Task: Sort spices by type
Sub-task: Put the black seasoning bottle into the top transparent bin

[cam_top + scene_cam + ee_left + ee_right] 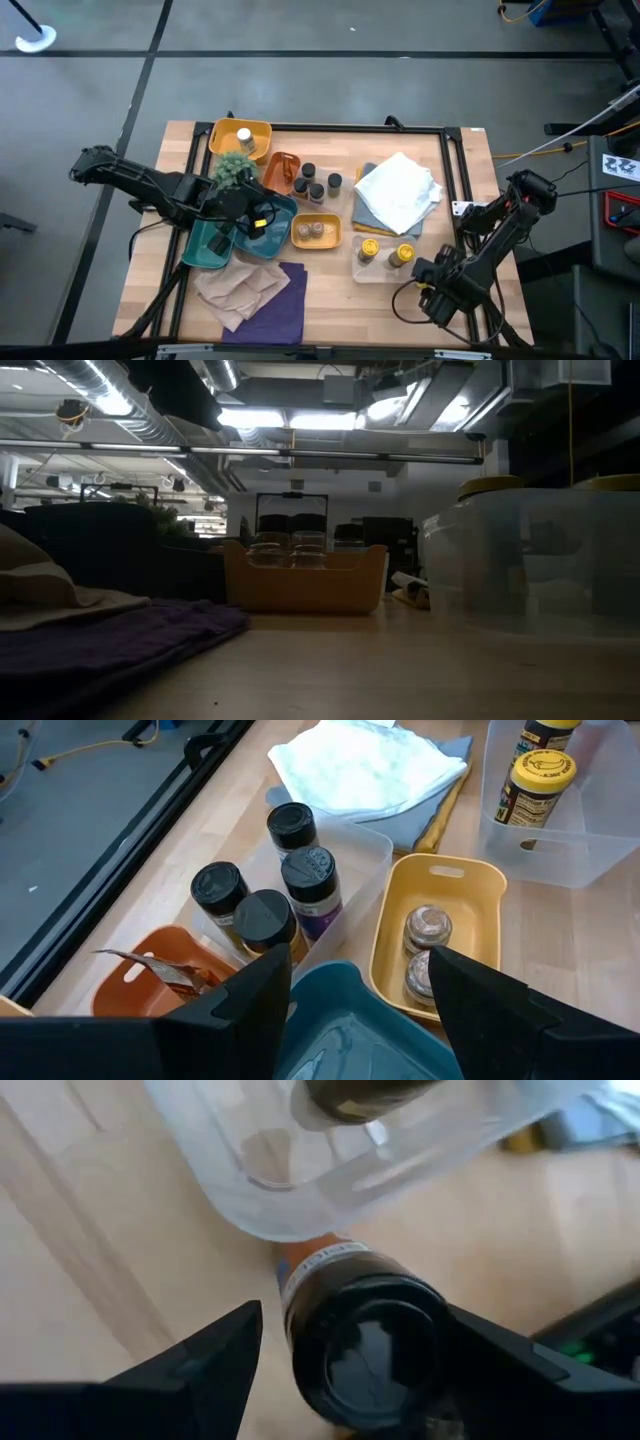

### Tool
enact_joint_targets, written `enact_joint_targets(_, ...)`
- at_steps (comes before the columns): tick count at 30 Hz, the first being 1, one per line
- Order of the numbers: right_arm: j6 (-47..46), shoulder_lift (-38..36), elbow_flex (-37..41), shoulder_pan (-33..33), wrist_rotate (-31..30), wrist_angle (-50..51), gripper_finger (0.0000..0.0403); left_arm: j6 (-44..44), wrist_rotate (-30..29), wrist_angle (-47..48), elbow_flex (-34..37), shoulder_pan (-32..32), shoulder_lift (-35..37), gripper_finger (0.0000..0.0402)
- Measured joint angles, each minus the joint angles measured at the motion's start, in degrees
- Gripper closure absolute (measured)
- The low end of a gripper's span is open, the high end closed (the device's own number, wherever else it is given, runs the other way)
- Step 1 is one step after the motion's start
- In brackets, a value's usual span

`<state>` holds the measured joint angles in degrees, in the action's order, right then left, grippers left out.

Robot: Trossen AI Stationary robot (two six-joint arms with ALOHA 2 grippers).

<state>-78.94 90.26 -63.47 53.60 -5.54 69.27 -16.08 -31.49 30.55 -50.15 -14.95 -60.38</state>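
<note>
From above, your left gripper point(238, 215) sits over the blue tray point(262, 240), while your right gripper point(432, 276) is low by the clear tray point(372, 268) holding two yellow-lidded jars point(404, 255). At table height you see the yellow tray point(305, 578) with pale-lidded jars point(291, 549). Your left wrist shows its fingers spread wide, empty, near four dark-lidded jars point(300, 870). Your right wrist shows fingers part open around a dark-lidded jar point(365, 1345) beside the clear tray.
</note>
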Motion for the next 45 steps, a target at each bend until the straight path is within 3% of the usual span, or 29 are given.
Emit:
enact_joint_targets(10,-0.17,0.0,3.55,0.0,2.14,-6.31,0.0122,0.0,0.01,0.0,0.0,0.01,0.0,0.018)
enact_joint_targets(18,-0.22,0.0,3.55,0.0,2.1,-6.37,0.0199,-0.02,-0.01,-0.01,0.0,0.01,0.0,0.018)
enact_joint_targets(25,-0.27,0.02,2.72,-0.03,3.81,-6.4,0.02,-0.35,-0.01,-0.01,0.0,0.01,0.0,0.018)
enact_joint_targets(37,-0.19,0.02,-11.04,-0.01,5.01,-4.86,0.0198,3.45,-0.03,-1.57,0.0,-0.01,1.3,0.018)
enact_joint_targets(45,1.4,0.0,-23.18,-2.78,-1.06,0.95,0.0194,7.42,-0.01,-3.04,0.0,0.01,6.34,0.018)
